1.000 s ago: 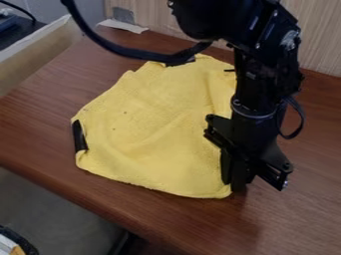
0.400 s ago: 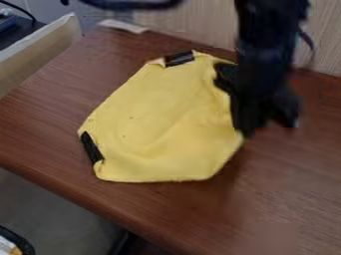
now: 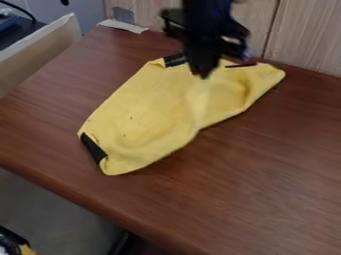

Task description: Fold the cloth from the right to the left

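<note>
The black gripper [image 3: 203,73] hangs over the upper middle of the yellow cloth [image 3: 143,112], its fingers pinched together on the fabric. From the fingertips a pale raised ridge runs down toward the cloth's lower edge. To the right of this ridge, part of the cloth spreads in a loose, creased flap toward the back right. Dark patches show at the cloth's left corner and along its top edge beside the gripper. The fabric right under the gripper is partly hidden.
The brown wooden table [image 3: 266,174] extends in front of and to the right of the cloth. A wood-grain panel [image 3: 306,40] stands along the back. At the left is a beige-edged box [image 3: 40,50], and a pale strip [image 3: 123,26] lies at the back edge.
The gripper has moved from the cloth's lower right up and left toward the back. The cloth's lower right part has been drawn up with it, and a flap now spreads at the right.
</note>
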`<control>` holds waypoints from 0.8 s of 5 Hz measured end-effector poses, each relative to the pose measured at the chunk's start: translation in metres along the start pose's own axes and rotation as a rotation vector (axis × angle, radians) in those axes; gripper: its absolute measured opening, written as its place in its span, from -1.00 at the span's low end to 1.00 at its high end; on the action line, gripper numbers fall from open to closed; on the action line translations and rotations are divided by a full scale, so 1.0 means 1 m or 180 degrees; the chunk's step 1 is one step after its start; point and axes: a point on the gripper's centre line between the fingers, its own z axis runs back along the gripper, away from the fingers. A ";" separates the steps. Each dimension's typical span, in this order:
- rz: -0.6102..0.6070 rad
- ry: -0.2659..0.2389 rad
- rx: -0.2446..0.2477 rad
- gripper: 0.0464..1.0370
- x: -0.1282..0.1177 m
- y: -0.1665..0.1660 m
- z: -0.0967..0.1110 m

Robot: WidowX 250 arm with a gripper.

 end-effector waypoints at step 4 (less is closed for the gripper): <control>0.1007 0.0435 0.0189 -0.89 -0.068 0.088 -0.044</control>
